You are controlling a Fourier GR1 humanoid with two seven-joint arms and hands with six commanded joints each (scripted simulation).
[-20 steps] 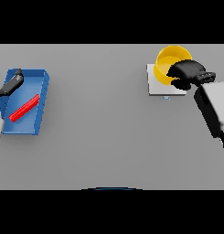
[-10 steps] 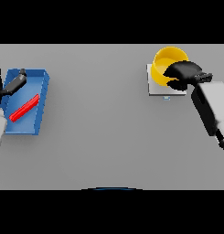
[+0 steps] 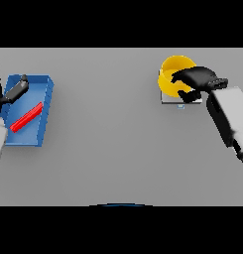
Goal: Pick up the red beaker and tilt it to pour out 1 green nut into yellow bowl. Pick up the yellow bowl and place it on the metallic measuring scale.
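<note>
No text, label, brand, number or sign can be read on anything in view.

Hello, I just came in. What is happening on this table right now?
The right hand is curled around the rim of the yellow bowl, which sits on the metallic scale at the far right. At the left, the left hand hangs over a blue tray where the red beaker lies on its side.
</note>
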